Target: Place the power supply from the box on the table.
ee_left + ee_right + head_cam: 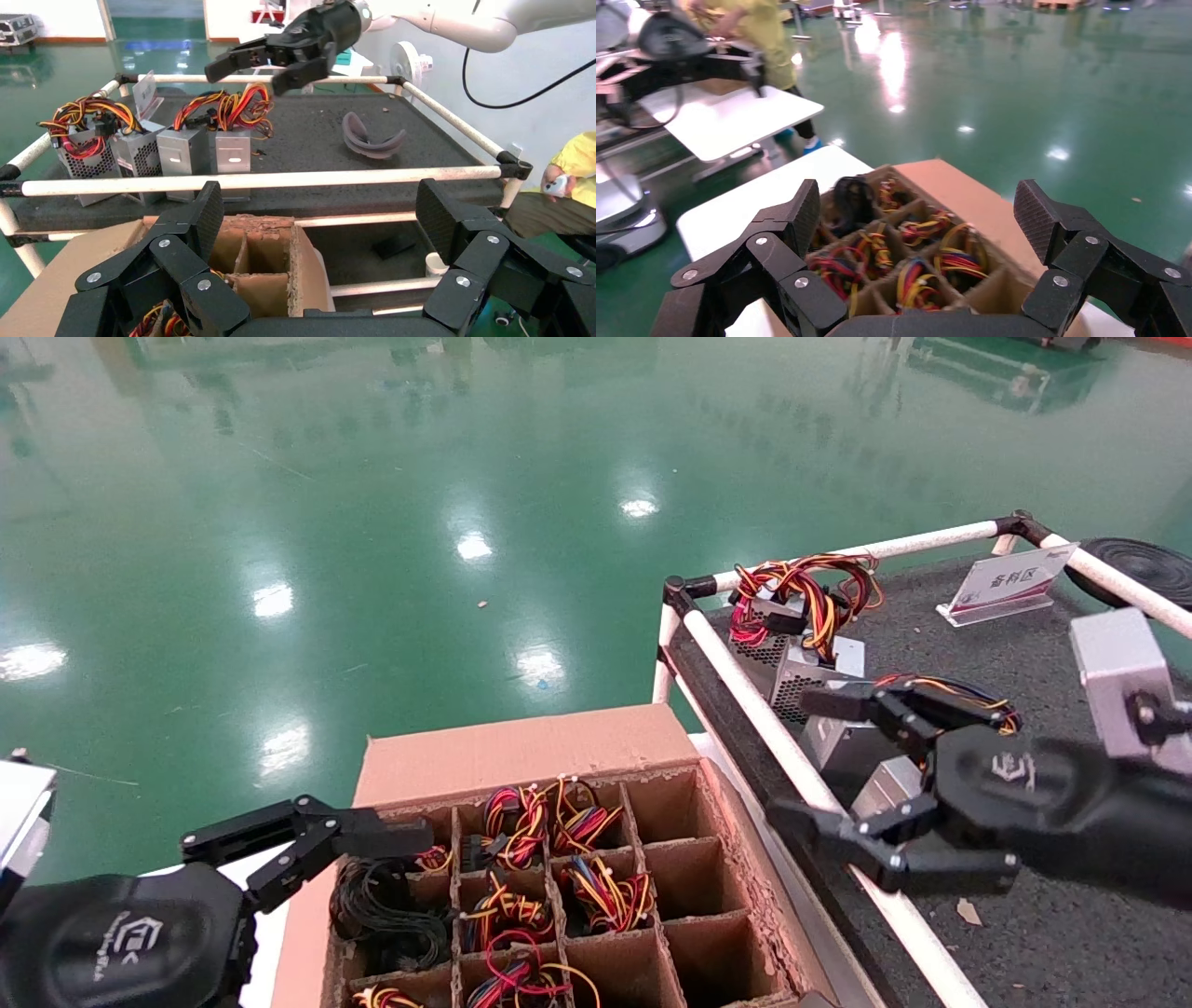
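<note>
Your right end effector (843, 770) hangs wide open and empty over the table (1071, 933) edge, at about 3 o'clock from the box (521, 752), with four supplies already lined up beneath and beyond it along the rail (745, 691). Your left end effector (307, 845) is also open and empty, at the box's 9 o'clock edge. The remaining supplies (596, 891) sit deep in the cells with only their wire loops showing. To my eye the main risk is a grip on wires alone: the bundle could slip or drag a neighbour's loop up with it, since the bundles at 12 o'clock in the box lie tangled close together. The frayed dividers could also catch a finger or lift with the case. On the way back, a low carry could clip the rail or knock the supply (838, 747) nearest it. The table is dark, rough matting, so a case should stay put. A sign (1010, 581) stands at its far side and a dark curved scrap (372, 137) lies near the middle. Beyond is glossy green floor (372, 505). In the wrist views a person in yellow (573, 172) is close by.
</note>
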Motion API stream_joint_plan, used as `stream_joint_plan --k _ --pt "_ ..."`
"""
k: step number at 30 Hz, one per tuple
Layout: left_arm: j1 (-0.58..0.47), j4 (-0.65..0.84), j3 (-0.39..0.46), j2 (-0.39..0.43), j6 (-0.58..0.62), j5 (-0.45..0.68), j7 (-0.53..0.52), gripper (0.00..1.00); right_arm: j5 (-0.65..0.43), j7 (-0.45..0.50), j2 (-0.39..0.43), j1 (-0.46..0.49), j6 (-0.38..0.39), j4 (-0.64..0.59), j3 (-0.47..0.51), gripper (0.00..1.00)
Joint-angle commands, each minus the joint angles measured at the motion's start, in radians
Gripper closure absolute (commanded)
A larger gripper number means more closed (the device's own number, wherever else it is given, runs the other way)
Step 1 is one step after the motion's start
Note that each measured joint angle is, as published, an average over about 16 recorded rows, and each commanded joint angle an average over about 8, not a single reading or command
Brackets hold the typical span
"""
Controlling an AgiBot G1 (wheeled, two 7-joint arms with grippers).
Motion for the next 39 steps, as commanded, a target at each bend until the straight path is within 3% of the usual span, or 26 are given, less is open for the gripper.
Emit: stream_joint_plan --k 1,21,39 --pt "0.000 0.000 0.000 0.000 0.000 0.000 0.000 0.00 0.009 0.004 0.002 -0.020 0.000 0.035 0.008 0.00" --pt "0.000 0.000 0.000 0.000 0.000 0.000 0.000 0.00 0.088 0.042 0.017 -0.203 -0.002 0.348 0.077 0.00" --pt "0.000 0.000 0.000 0.000 0.000 0.000 0.000 0.00 0.089 0.042 0.018 -0.202 -0.002 0.345 0.078 0.00"
